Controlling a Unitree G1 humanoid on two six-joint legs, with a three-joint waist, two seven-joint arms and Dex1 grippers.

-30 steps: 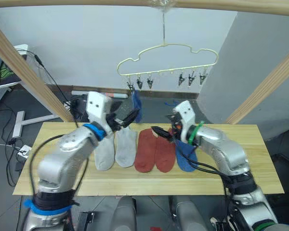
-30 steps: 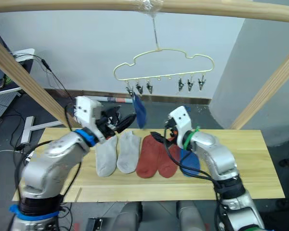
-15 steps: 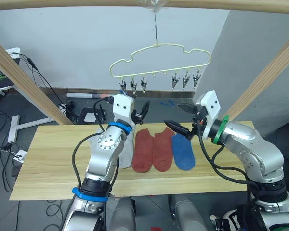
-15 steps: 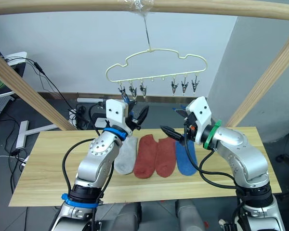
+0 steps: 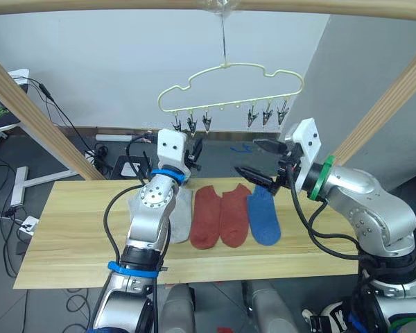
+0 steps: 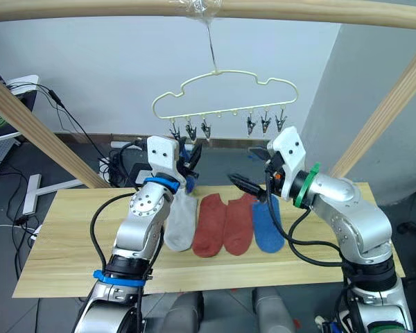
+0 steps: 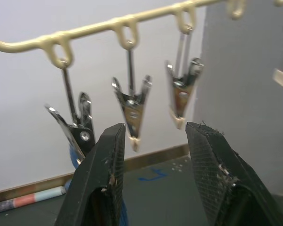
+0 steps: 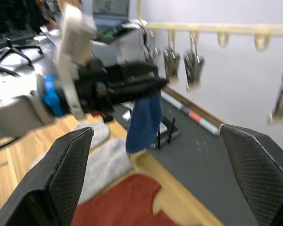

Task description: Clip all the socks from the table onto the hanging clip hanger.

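A pale plank table stands before a white wall, under a wooden frame pole from which the pale yellow clip hanger is hung by its hook. On the table, from left to right, two light grey socks, two rust red socks and one blue sock are laid side by side near the middle. A second blue sock is seen hanging from the leftmost clip, just beside the left gripper.

The left gripper is raised close under the left-hand clips, its fingers spread with nothing between them; the middle clip of the three is framed in the gap. The right gripper is held above the blue sock on the table, to the right of the hanger's middle, its fingers wide apart and empty.

One sock appears clipped and five are judged to remain. The next step is probably best begun by lowering one gripper to a sock's cuff edge, so that a single layer of fabric is pinched. The cuff should then be brought up beside a free clip, the clip being squeezed by the other gripper. The hanger swings freely on its hook, so it should be approached slowly and steadied, lest the hung sock be knocked loose.
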